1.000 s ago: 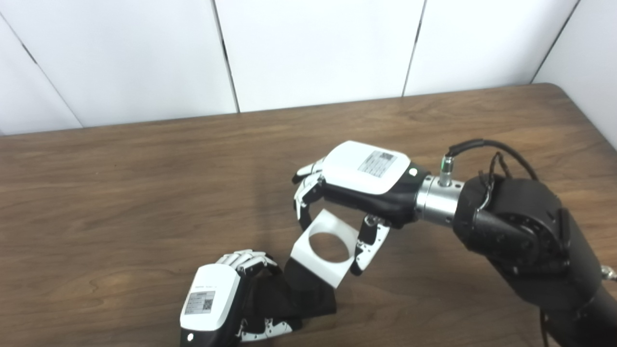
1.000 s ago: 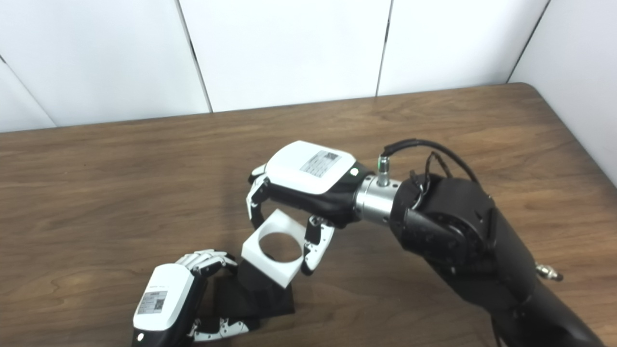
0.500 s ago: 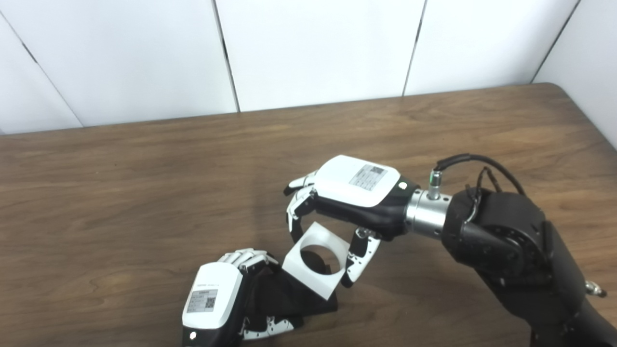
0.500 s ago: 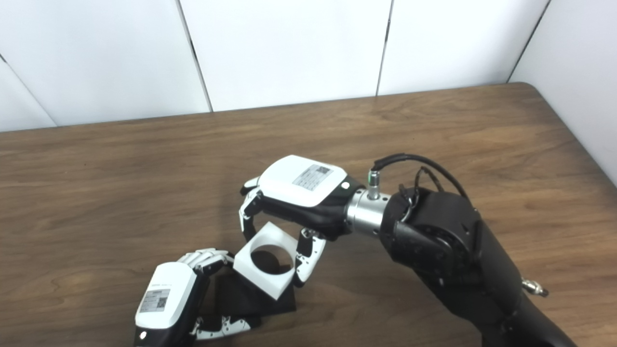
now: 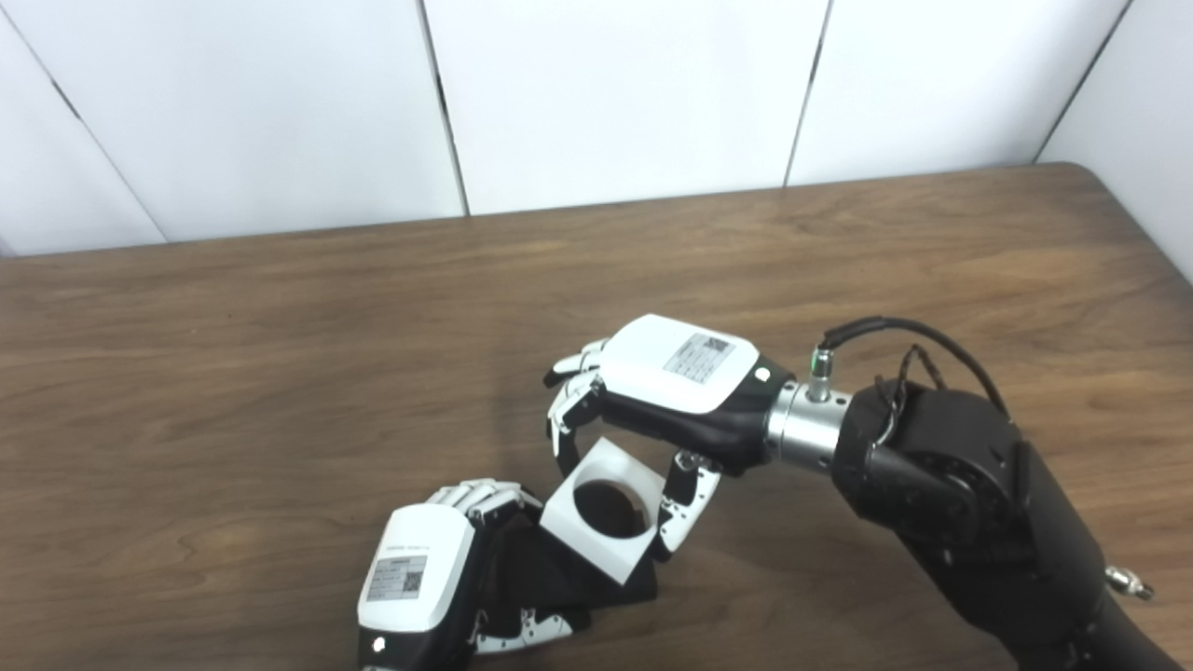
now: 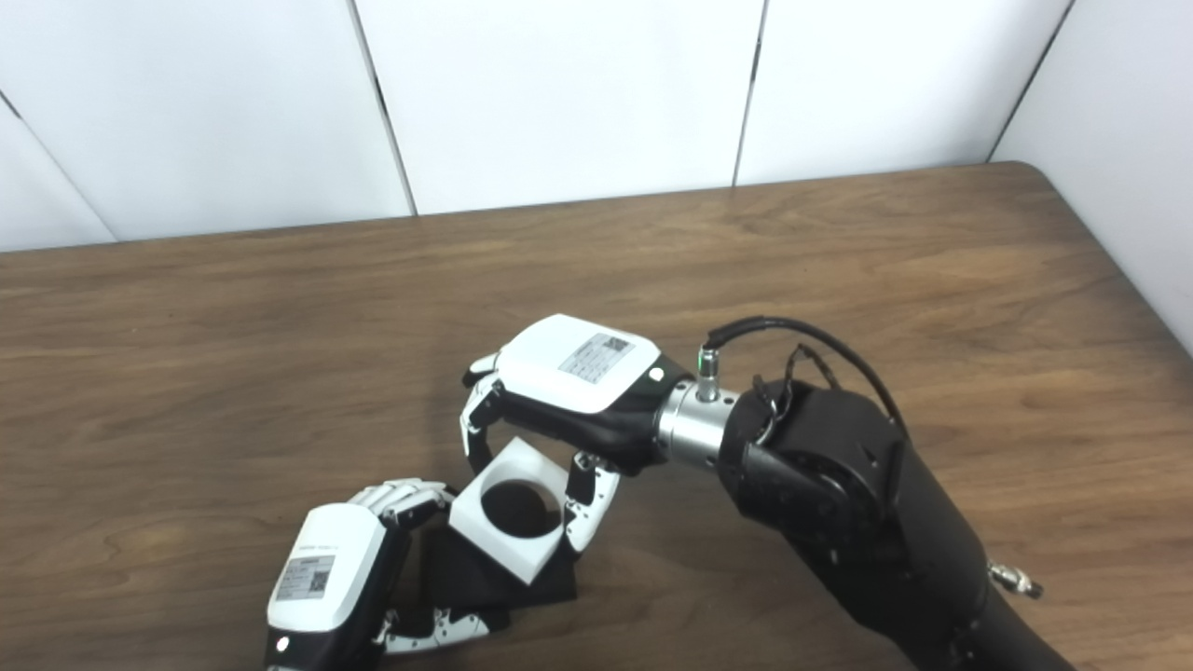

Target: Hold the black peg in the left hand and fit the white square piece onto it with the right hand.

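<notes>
Two head cameras side by side, looking down, sharing the table [image 5: 280, 308]

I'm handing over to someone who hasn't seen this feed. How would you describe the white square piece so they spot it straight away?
Start at the brown wooden table and go to its near edge, where the two hands meet. The white square piece sits between the right hand fingers, just right of the left hand and over the black peg. It is the only white block with a large round hole.
</notes>
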Robot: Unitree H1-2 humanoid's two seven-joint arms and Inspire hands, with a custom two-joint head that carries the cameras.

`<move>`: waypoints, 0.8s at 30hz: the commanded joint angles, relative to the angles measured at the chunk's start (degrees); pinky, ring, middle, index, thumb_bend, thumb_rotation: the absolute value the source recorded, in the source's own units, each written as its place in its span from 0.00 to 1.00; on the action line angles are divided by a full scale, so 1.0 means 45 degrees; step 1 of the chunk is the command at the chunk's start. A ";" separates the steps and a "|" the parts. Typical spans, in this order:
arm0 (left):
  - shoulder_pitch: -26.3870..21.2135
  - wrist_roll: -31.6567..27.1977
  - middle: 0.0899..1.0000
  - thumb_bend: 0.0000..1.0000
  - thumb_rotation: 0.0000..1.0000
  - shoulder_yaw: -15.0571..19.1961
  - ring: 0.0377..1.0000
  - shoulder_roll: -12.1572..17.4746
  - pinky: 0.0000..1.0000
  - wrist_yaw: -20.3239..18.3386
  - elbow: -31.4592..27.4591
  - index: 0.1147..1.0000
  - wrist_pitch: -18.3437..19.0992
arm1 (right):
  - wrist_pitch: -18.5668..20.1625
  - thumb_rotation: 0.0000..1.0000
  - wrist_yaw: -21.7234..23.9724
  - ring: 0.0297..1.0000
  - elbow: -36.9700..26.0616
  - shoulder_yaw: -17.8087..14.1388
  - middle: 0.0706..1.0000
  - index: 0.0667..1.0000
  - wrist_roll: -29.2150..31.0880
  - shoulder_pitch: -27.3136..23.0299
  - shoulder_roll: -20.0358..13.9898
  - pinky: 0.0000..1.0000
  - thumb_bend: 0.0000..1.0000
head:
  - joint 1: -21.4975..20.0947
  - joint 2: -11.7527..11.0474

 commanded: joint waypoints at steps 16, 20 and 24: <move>0.0077 0.0011 0.69 0.51 0.04 -0.0293 0.75 -0.0111 0.72 -0.0528 -0.0063 0.42 0.0075 | -0.0725 0.13 -0.0363 0.88 0.0072 0.0150 0.72 0.44 -0.0408 0.0147 0.0308 0.87 0.52 | 0.0040 0.0107; 0.0057 0.0002 0.69 0.51 0.04 -0.0295 0.76 -0.0128 0.73 -0.0616 -0.0091 0.42 0.0120 | -0.0953 0.13 -0.0278 0.88 0.0065 0.0307 0.73 0.45 -0.0849 0.0185 0.0318 0.87 0.53 | 0.0074 0.0108; 0.0045 0.0001 0.69 0.51 0.04 -0.0290 0.76 -0.0125 0.73 -0.0612 -0.0074 0.42 0.0121 | -0.0910 0.23 0.0316 0.90 -0.0167 0.0449 0.76 0.59 -0.1474 0.0055 0.0290 0.90 0.94 | 0.0074 0.0108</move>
